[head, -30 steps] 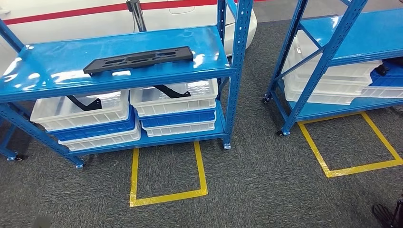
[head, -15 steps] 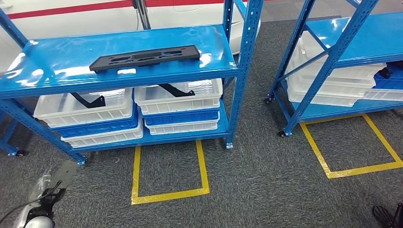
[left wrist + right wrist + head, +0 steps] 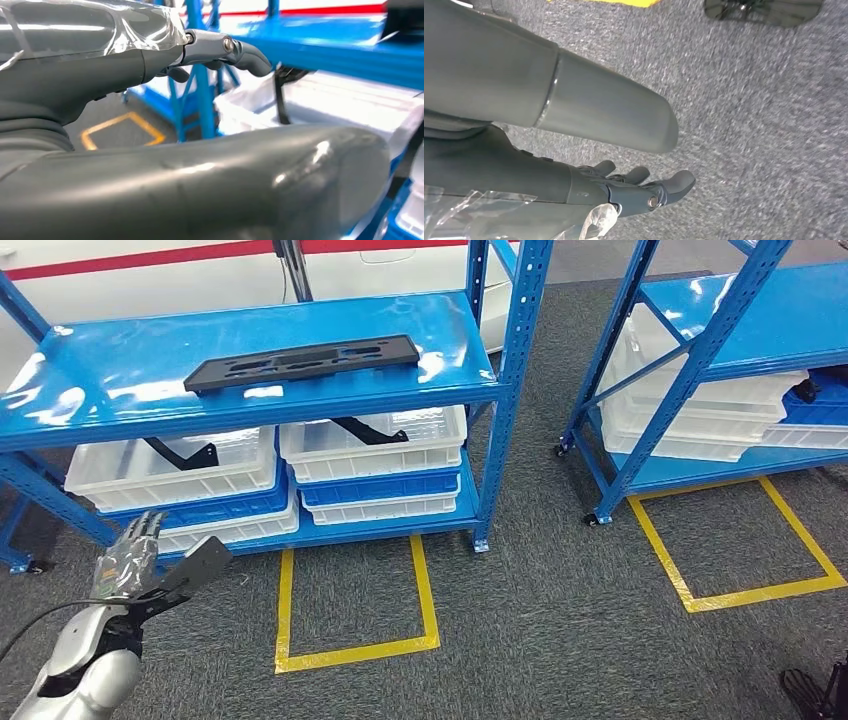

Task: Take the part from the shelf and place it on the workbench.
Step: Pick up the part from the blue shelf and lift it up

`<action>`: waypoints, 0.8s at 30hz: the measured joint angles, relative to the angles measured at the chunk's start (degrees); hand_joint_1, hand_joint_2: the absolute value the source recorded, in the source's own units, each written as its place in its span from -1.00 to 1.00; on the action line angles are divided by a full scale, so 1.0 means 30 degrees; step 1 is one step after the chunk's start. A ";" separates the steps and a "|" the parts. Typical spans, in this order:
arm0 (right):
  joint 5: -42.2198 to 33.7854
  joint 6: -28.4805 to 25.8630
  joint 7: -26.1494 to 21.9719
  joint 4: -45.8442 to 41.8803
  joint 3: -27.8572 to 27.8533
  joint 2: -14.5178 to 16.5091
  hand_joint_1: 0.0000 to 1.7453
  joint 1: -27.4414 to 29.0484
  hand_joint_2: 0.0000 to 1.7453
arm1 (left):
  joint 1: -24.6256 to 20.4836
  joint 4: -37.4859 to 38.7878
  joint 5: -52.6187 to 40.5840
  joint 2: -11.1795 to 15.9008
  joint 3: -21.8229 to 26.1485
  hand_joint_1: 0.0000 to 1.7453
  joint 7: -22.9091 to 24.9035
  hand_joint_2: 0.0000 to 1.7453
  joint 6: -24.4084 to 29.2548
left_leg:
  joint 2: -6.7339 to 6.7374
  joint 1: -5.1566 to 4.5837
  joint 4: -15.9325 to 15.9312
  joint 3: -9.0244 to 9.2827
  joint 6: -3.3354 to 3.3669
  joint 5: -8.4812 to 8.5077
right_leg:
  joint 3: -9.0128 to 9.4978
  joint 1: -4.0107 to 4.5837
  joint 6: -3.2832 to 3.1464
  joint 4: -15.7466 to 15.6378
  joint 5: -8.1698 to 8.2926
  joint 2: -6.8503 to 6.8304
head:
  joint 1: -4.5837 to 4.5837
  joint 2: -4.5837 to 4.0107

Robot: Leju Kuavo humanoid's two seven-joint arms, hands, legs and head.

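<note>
Fingers (image 3: 135, 538) of the left hand (image 3: 130, 560) were spread and empty; the flat black part (image 3: 300, 362) on the shelf (image 3: 100, 390) looked rigid, light, best gripped along its front long edge.

a factory parts store — blue steel racks (image 3: 510, 350), stacked plastic crates (image 3: 370, 445), yellow floor-tape bays (image 3: 352, 600).

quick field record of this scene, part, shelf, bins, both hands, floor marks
part: long black flat part lying on the top board of the left blue shelf
bins: white and blue bins stacked on the lower level, dark brackets in the upper white ones
left hand: raised in front of the shelf's lower left, fingers apart, holding nothing
right hand: hanging over grey carpet, holding nothing
floor marks: yellow tape rectangle before each shelf
</note>
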 joint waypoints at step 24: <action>0.0672 0.0317 0.0479 0.0297 -0.0745 0.0255 -1.00 -0.0150 -1.00 | -0.1959 -0.7134 -0.9250 -0.0690 -0.5517 -1.00 0.1350 -1.00 -0.3737 | -0.0070 0.0052 0.6007 -0.2792 -0.0115 -0.2280 | -0.0488 -0.0208 -0.0199 0.0677 -0.0146 -0.0047 | -0.0082 0.0000</action>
